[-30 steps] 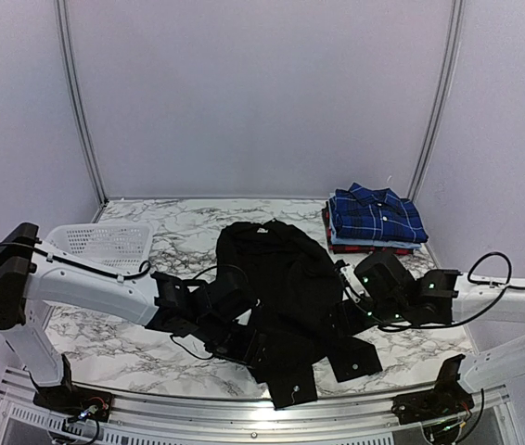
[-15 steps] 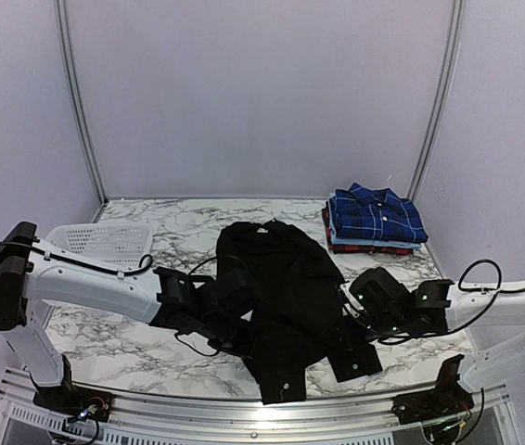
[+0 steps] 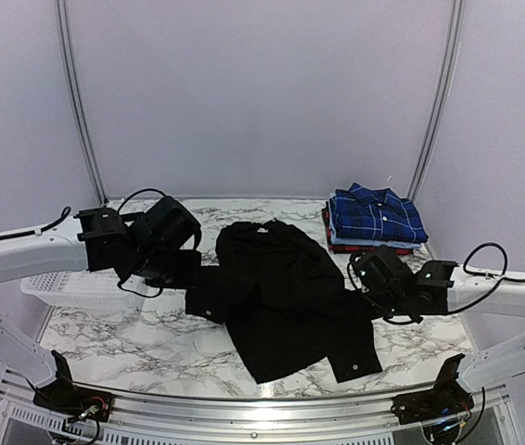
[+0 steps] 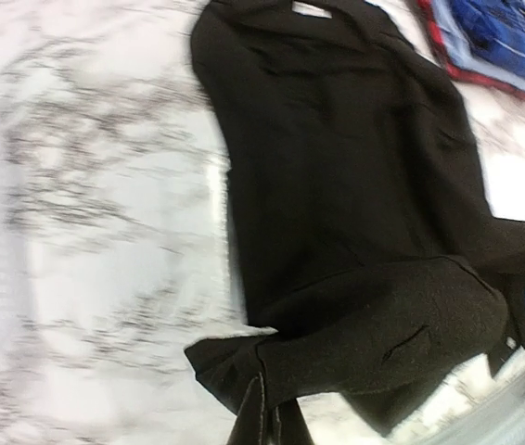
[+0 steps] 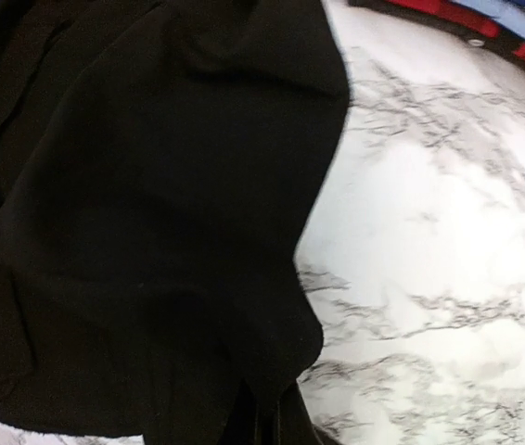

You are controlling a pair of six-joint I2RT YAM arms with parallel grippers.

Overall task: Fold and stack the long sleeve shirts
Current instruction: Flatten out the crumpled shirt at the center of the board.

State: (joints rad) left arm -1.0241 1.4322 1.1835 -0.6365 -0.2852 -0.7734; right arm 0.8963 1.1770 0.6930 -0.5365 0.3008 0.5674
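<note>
White plastic mesh basket (image 3: 63,289) sits at the left edge of the bench, half under your left arm. The grey-veined white marble bench (image 3: 142,348) lies bare between that basket and the garment. This near-left patch is the widest open room you have.

Your left pincer (image 4: 264,413) is closed tight, with a fold of dark sleeve pinched between its tips. The sleeve belongs to the black cloth long sleeve shirt (image 3: 281,287) and stretches sideways toward the basket.

The shirt lies mid-bench. Its long axis runs from far to near with a slight lean. The collar, with its small white label, points toward the back wall. The hem lies close to the near rail but on the marble. Its right sleeve trails down toward the near right, cuff flat on the bench.

Your right pincer (image 5: 264,422) is likewise fully closed, gripping the black cloth at the shirt's right side. Bare marble opens to its right.

Beyond it, in the far right corner, rests the stack of folded shirts (image 3: 376,218), blue plaid on top of light blue and red. Its collar faces the back wall. A narrow strip of marble separates it from the black shirt.
</note>
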